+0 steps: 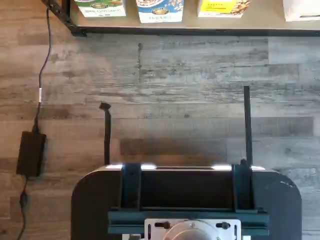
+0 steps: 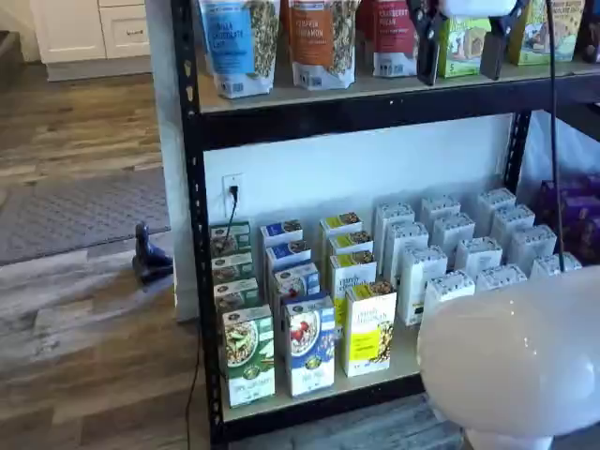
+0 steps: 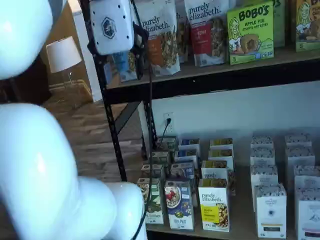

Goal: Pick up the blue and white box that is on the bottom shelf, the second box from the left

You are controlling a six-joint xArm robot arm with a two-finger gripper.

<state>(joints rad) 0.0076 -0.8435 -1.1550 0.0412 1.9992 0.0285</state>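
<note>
Hand (image 2: 461, 42) open high above floor in front of shelf.

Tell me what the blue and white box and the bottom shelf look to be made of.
The blue and white box: probably printed paperboard, slightly glossy, going by its crisp folded edges and picture print. The bottom shelf: a pale matte board, perhaps particleboard or laminate, framed by a black painted metal beam.
</note>
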